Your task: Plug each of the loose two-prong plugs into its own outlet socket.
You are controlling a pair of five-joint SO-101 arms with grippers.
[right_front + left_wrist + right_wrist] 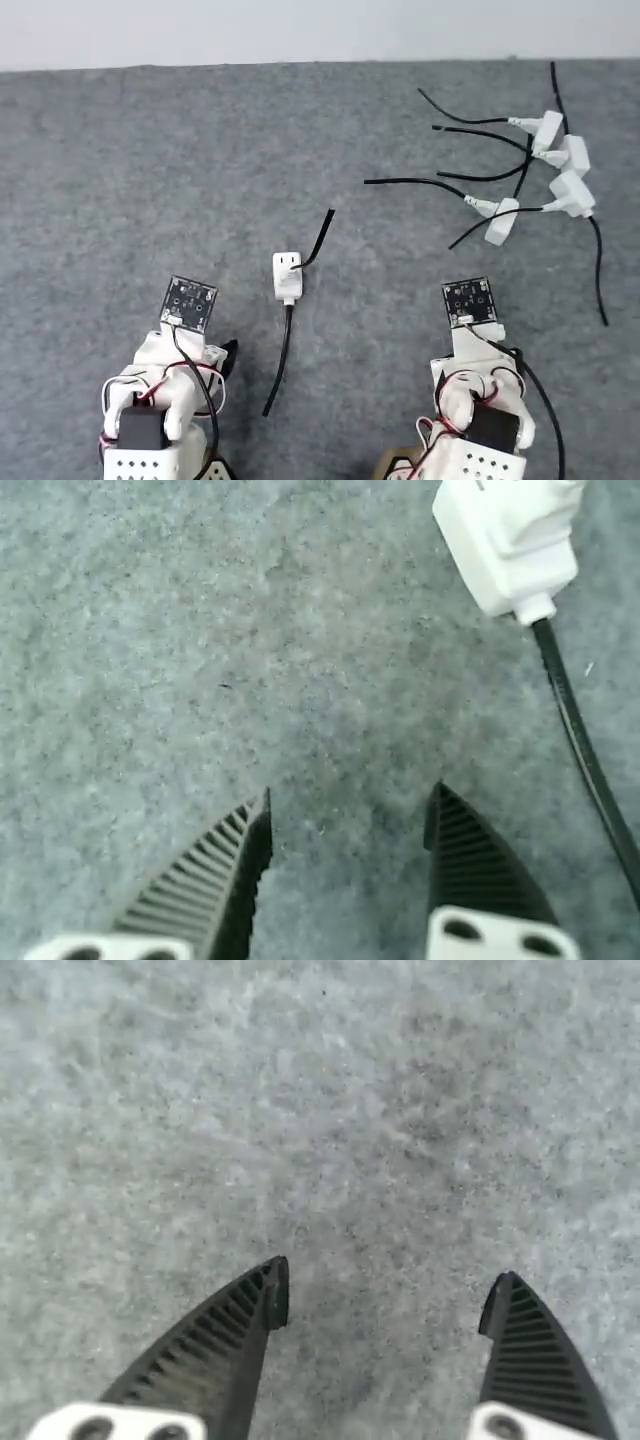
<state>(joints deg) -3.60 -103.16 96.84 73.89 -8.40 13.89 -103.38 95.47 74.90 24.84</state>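
Lying just far-right of the left gripper (350,810), jaws standing apart, the socket (287,275) is running near-to-far; the right gripper (390,1295), likewise spread, is sitting farther away.

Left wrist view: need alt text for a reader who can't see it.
The left gripper, black ribbed fingers open, hangs over a grey felt table cover. Ahead lies a white plastic power connector with a black cord, apart from the fingers.

Clustered white plugs (573,153); lone plug (287,277) central
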